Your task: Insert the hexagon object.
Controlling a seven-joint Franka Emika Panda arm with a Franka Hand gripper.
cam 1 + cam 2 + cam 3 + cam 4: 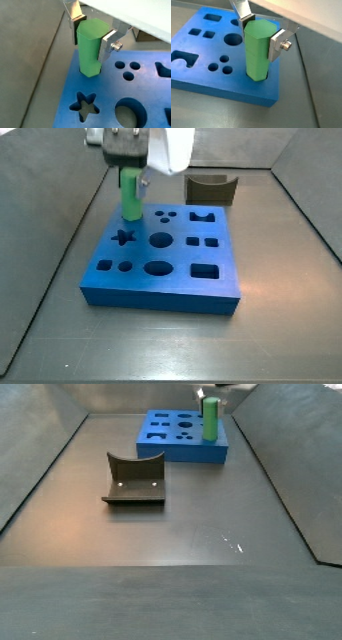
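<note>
- Hexagon object (91,46) stands upright between the two silver fingers (276,44) of the end effector (92,31), which is closed on its upper part, one plate pressed against each side.
- In both wrist views the green prism's lower end meets the top of the blue block (211,55) at a corner of that block; it looks as if the tip is entering or seated in a hole there, though the hole's outline is hidden behind the peg.
- The vertical hold seems chosen so that the prism's flat faces line up with the matching opening and it can go straight down.
- In a side view the end effector (131,158) hangs over the block's far left corner, with the peg (130,196) reaching down to the block (167,263).
- The blue block also carries a star hole (85,105), round holes and square holes, all unfilled.
- The block lies on the grey desk (267,328) toward one end.
- A dark olive curved holder (134,480) sits apart from the block, nearer the desk's middle, and it is empty.
</note>
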